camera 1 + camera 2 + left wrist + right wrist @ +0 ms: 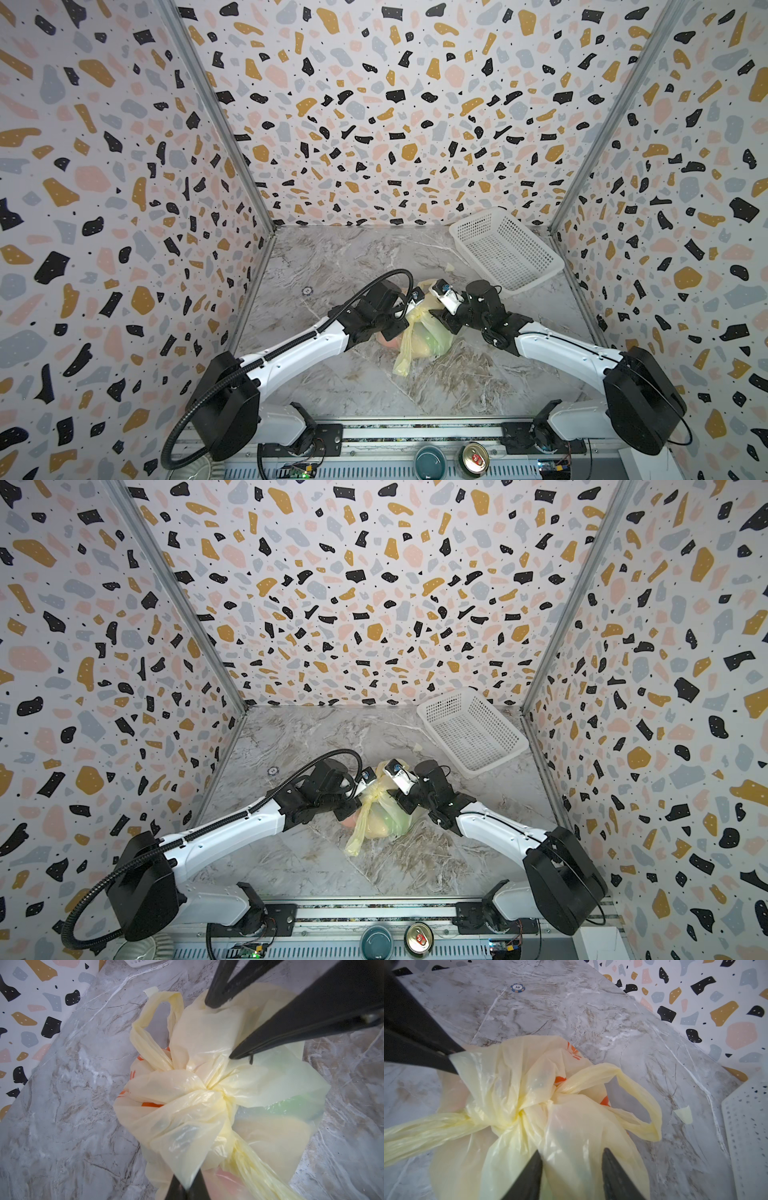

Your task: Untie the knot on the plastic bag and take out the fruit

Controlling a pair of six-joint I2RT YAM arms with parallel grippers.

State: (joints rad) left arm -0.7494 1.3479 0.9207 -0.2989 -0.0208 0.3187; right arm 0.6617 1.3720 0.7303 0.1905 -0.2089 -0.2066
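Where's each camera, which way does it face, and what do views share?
Top views: high up front, looking down at the table and plastic bag; left arm, right arm show.
Left wrist: above the knot; left pincer shut on the plastic bag.
Right wrist: above the knot, opposite side; right pincer open.
Wrist views share the knot.

Pale-yellow plastic bag [197, 1032] with orange print [560, 1080]; grey-marbled table [72, 1105].

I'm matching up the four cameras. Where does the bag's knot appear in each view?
In a top view: knot at mid-table, on top of the bag.
In a top view: the same spot.
Left wrist: middle of the picture.
Right wrist: near the middle, just beyond the right hand.
Shared landmark: the long twisted handle trailing from the knot.
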